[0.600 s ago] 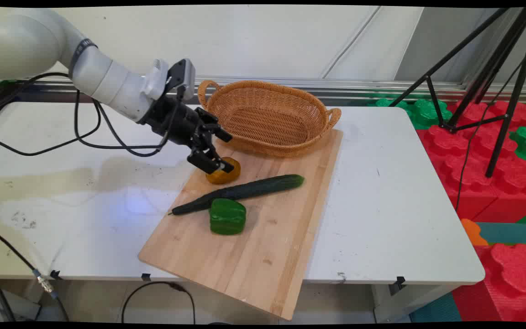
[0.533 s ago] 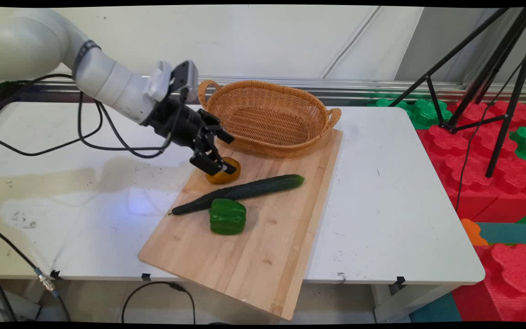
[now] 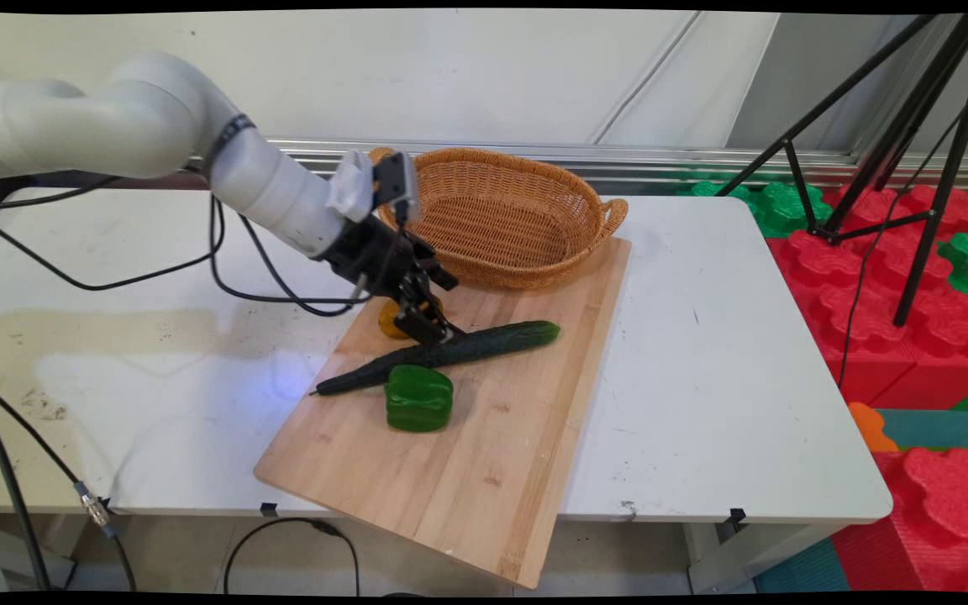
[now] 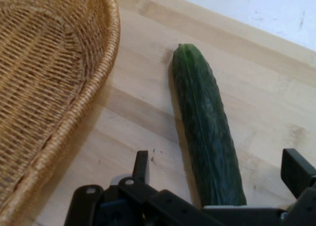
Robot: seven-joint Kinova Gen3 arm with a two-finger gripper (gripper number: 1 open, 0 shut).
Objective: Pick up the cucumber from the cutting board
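Observation:
My gripper [image 3: 432,326] stands open low over the wooden cutting board [image 3: 467,479], right at the middle of a long dark green cucumber [image 3: 484,340]. In the hand view the cucumber [image 4: 207,127] runs up between the two fingers, the gripper [image 4: 218,164] straddling it without gripping. An orange-yellow vegetable [image 3: 388,322] lies just behind the gripper to the left, mostly hidden by it. A green bell pepper [image 3: 419,398] sits on the board in front of the cucumber.
A wicker basket [image 3: 501,214] stands at the board's far end, its rim [image 4: 98,78] close to the hand's left. Black cables [image 3: 139,273] hang over the table's left. A black tripod [image 3: 912,168] and red and green foam blocks [image 3: 887,286] stand right of the table.
The gripper has moved right and a little nearer, from over the orange-yellow vegetable to over the cucumber's middle. The vegetables have not moved.

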